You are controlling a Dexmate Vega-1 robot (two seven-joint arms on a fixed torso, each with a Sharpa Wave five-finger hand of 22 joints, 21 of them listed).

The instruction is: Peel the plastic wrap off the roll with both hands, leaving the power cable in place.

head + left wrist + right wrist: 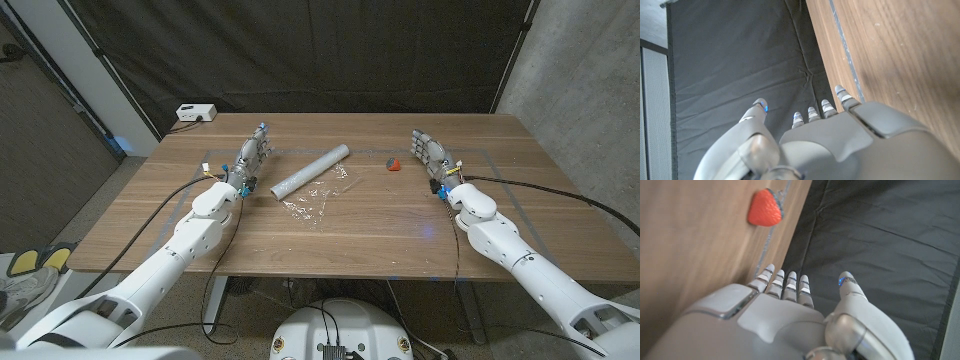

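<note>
Nearest the camera, loose wrap [312, 204] lay crumpled on the worktop [350, 240] at about 6 o'clock from the roll [311, 171], just beside its near end. Both hands stood further back, well apart: the left hand [251, 160] at 9 o'clock from the roll, near it but not touching, fingers extended and holding nothing; the right hand [430, 153] at 3 o'clock, likewise open-fingered and empty. The roll lay diagonally between them, its far end pointing toward 1 o'clock. A small red thing [393, 164] sat between roll and right hand. At the far left corner a white box [196, 113] rested. Judging from this, some wrap had come off; whether any clung to the roll could not be told, and no power cable could be made out among the things on the worktop.
</note>
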